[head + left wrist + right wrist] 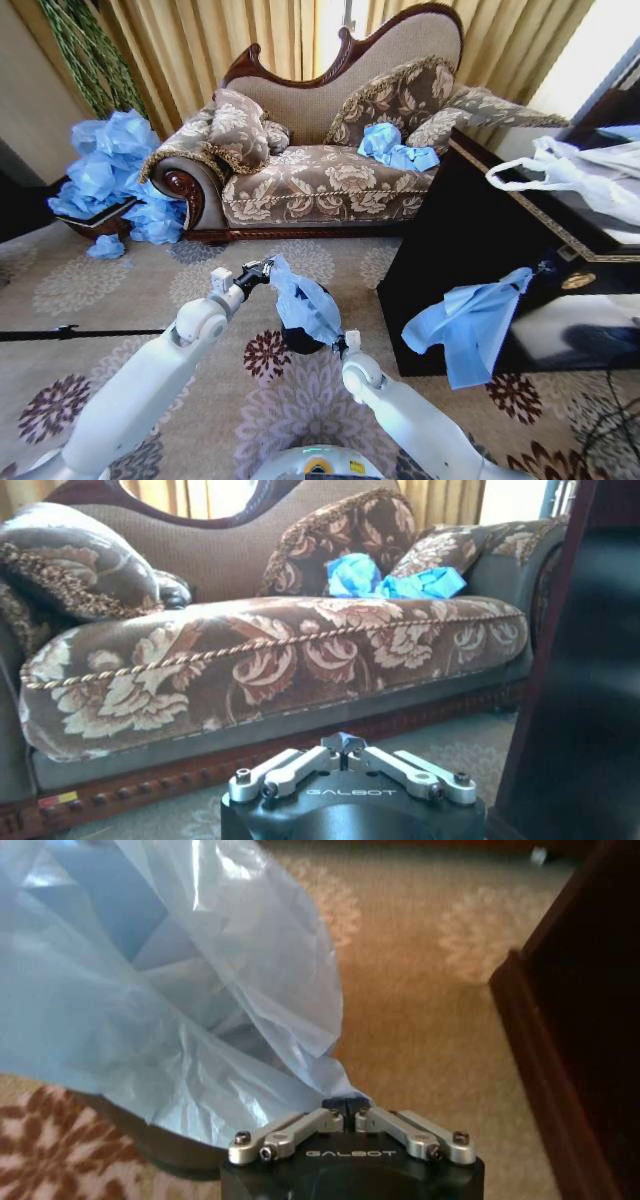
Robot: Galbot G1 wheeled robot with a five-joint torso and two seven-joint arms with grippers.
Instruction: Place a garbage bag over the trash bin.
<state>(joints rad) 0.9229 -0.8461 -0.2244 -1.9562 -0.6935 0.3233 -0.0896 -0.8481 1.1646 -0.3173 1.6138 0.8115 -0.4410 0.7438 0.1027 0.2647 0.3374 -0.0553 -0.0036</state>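
A thin light-blue garbage bag [305, 303] hangs stretched between my two grippers over the carpet in the head view. My left gripper [262, 271] is shut on its upper corner; a blue scrap shows pinched at the tips of that gripper [343, 751] in the left wrist view. My right gripper [340, 345] is shut on the bag's lower edge. In the right wrist view that gripper [345, 1108] pinches the bag [170, 1012], which billows beside it. The black trash bin [299, 341] stands under the bag, mostly covered, and its dark edge [140, 1136] shows beneath the plastic.
A carved floral sofa [320, 185] stands ahead with blue bags [395, 150] on its seat. A heap of blue bags [110, 175] lies at its left end. A black cabinet [470, 230] on the right carries a white handled bag [575, 170] and a hanging blue bag [470, 322].
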